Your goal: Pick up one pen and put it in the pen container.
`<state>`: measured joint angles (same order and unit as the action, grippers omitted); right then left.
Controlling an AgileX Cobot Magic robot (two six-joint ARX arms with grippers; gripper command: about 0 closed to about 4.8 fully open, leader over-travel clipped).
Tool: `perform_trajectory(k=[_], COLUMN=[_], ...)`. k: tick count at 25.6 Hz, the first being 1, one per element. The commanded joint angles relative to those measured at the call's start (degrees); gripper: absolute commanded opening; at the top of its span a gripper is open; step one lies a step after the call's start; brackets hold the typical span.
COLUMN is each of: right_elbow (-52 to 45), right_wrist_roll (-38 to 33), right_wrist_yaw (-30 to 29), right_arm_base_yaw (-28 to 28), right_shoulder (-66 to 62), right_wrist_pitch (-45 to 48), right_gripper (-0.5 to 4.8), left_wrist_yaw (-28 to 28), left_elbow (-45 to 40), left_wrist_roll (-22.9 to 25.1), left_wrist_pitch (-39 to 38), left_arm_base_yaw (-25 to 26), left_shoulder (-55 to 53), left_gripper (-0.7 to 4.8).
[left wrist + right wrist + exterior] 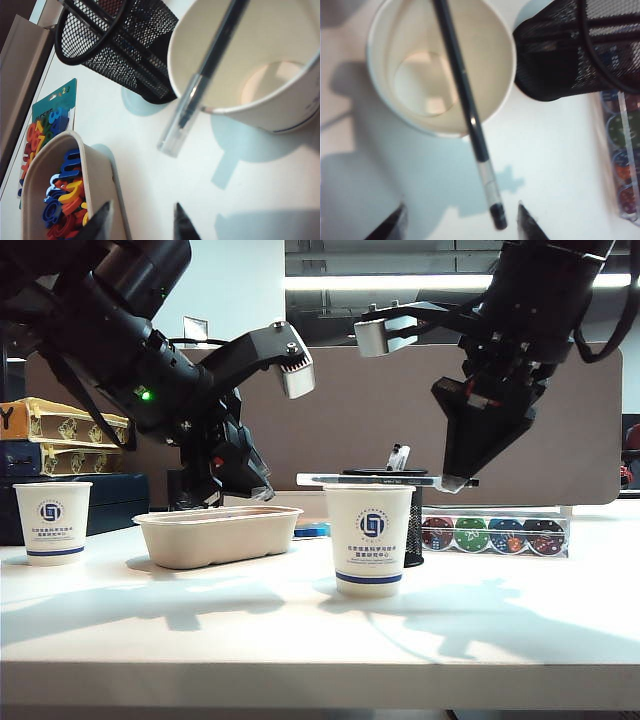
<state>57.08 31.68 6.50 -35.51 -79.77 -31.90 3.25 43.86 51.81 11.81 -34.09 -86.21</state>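
White table [300, 640]; cups [369, 538]; tray [217, 535]

The exterior view looks level across the table [320, 640]; both wrist views look down closely, sharing the paper cup [260, 70] at the upper right in the left one and the upper left in the right one.

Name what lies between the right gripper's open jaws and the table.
In the right wrist view, the pen's black-tipped end sits between the right gripper's open jaws, overhanging the paper cup; below is bare white table.

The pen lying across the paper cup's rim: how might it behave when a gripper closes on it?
The slim clear-barrelled stick pen looks rigid and light, so it should lift easily. Resting only on the white paper cup's rim, it may roll or tip off if nudged. The empty cup may shift too. Both the left gripper and right gripper are open.
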Motion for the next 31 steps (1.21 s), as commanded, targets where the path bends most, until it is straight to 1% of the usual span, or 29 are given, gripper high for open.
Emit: perform_trajectory(k=[1,3,8,18,22,23,24,26,28,29,31], right_elbow=[0.35,0.33,0.35,0.33,0.33,0.35,0.35,0.37,0.37,0.37,0.37], right_wrist_roll=[1.42,1.42,1.81,2.91,2.89,2.91,2.89,2.91,2.89,2.91,2.89], right_wrist_yaw=[0.5,0.52,2.84,2.86,2.8,2.82,2.91,3.76,3.91,3.91,3.91], right_arm_base_yaw=[0.09,0.07,0.09,0.13,0.11,0.11,0.11,0.11,0.11,0.11,0.11], right_shoulder=[-1.42,-2.49,-3.45,-3.85,-6.38,-6.82,-6.95,-6.93,-6.95,-6.95,-6.95], right_wrist_pitch=[2.19,2.29,4.11,7.58,8.07,8.26,8.61,8.66,8.68,8.74,9.03], right_gripper=[2.75,2.75,2.75,2.7,2.7,2.65,2.3,1.98,1.87,1.68,1.66], left_wrist_yaw=[-0.07,-0.07,-0.33,-0.48,-0.48,-0.48,-0.48,-0.48,-0.48,-0.48,-0.48], left_elbow=[0.37,0.37,0.37,0.37,0.37,0.37,0.37,0.37,0.37,0.37,0.37], left_wrist_roll=[-0.17,-0.17,-0.17,-0.17,-0.2,-0.17,-0.17,-0.17,-0.17,-0.17,-0.17], left_wrist_pitch=[1.55,1.62,1.64,2.08,2.64,2.67,2.67,2.67,2.67,2.67,2.67], left_arm_base_yaw=[0.11,0.11,0.11,0.11,0.11,0.11,0.11,0.11,0.11,0.11,0.11], left_shoulder=[0.13,0.13,0.13,0.13,0.13,0.13,0.13,0.13,0.13,0.13,0.13], left_gripper=[1.55,1.55,1.54,1.53,1.53,1.53,1.53,1.53,1.53,1.53,1.53])
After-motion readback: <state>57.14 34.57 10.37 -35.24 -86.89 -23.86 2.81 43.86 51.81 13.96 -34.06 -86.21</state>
